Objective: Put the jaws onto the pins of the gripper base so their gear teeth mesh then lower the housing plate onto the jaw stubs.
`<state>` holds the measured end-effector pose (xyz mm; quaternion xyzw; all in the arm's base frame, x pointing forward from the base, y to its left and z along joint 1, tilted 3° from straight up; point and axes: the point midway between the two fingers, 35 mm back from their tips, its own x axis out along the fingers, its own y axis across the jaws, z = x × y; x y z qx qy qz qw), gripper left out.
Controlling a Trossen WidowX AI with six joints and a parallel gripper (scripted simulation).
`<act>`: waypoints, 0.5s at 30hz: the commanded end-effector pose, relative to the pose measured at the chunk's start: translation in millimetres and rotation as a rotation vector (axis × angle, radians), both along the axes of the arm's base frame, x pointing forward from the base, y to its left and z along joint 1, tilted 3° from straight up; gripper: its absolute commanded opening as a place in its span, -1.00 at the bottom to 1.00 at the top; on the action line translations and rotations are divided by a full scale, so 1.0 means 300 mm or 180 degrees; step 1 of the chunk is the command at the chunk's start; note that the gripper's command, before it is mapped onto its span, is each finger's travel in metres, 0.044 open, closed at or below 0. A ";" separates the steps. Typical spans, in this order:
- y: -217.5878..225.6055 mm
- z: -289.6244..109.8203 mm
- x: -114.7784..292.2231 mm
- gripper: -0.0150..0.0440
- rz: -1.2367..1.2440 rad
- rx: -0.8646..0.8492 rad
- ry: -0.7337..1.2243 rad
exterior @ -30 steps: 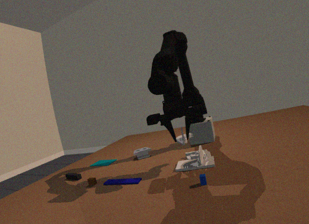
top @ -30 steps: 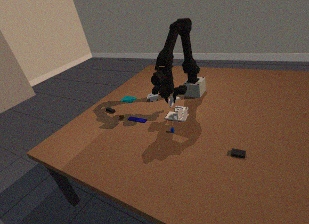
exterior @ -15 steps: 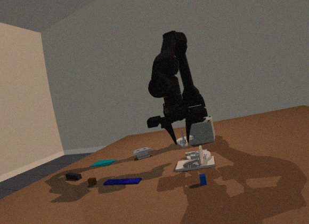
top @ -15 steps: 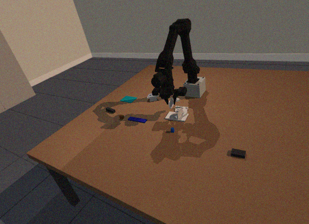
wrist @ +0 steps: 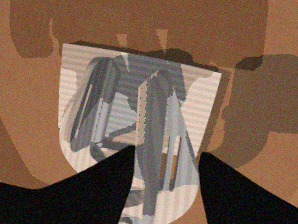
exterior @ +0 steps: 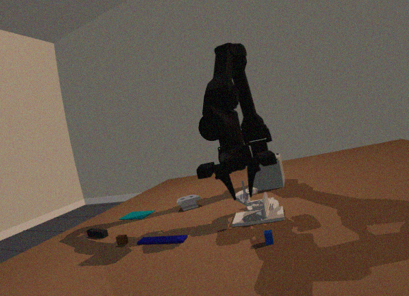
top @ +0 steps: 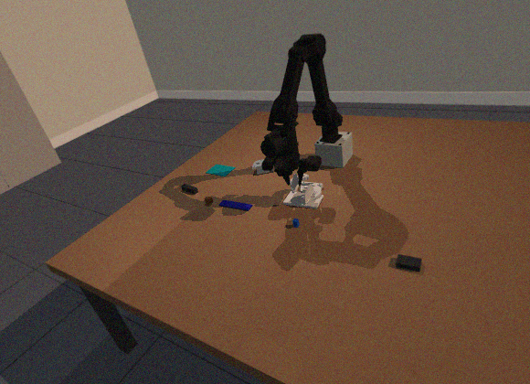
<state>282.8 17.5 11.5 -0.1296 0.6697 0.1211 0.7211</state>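
The white gripper base point(top: 290, 202) point(exterior: 238, 219) point(wrist: 206, 95) lies flat on the table. One white jaw point(top: 314, 194) point(exterior: 266, 206) point(wrist: 92, 107) stands on it, at the left in the wrist view. My gripper point(top: 294, 186) point(exterior: 242, 198) point(wrist: 168, 156) is shut on the other jaw point(top: 294, 182) point(wrist: 154, 120), which is upright and held low over the base. Whether it touches a pin or the teeth mesh is hidden. A pale grey part with holes, seemingly the housing plate point(top: 259, 166) point(exterior: 188, 202), lies behind and to the left, apart from the base.
A blue block point(top: 296, 223) point(exterior: 269, 237) stands in front of the base. A navy bar point(top: 236, 206) point(exterior: 162, 239), brown cube point(top: 208, 199) point(exterior: 122, 239), black piece point(top: 189, 189) point(exterior: 97, 232) and teal plate point(top: 220, 170) point(exterior: 137, 215) lie left. A black block point(top: 408, 262) lies at front right.
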 end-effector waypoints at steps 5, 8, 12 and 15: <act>0.001 -0.046 0.000 -0.04 -0.0014 0.0008 0.0001; 0.001 -0.060 -0.001 -0.04 -0.0014 0.0008 0.0001; 0.001 -0.064 -0.001 -0.04 -0.0014 0.0008 0.0001; 0.001 -0.064 -0.001 -0.04 -0.0014 0.0008 0.0001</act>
